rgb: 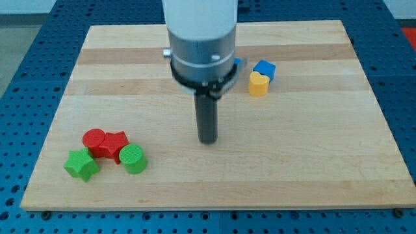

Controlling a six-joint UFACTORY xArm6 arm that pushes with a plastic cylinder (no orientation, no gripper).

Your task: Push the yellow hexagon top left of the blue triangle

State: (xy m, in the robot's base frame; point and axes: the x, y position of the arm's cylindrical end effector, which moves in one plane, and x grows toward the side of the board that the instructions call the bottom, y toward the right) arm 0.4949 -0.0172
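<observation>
My tip (207, 140) sits on bare board near the middle, touching no block. No gripper here, just a straight dark rod, so nothing is held. The arm body (200, 39) comes down from the view's top and covers part of the board behind it.

A sliver of blue block (238, 64) peeks out at the arm's right edge; shape hidden, cannot tell if it is the triangle. Right of that, a blue block (264, 68) with a yellow heart-shaped block (258, 84) touching its lower left.

No yellow hexagon shows; cannot tell where it is.

Well apart at the view's lower left, a tight cluster: red round block (94, 139), red star-like block (116, 144), green star-like block (82, 164), green cylinder (133, 158). All on the wooden board (312, 149).
</observation>
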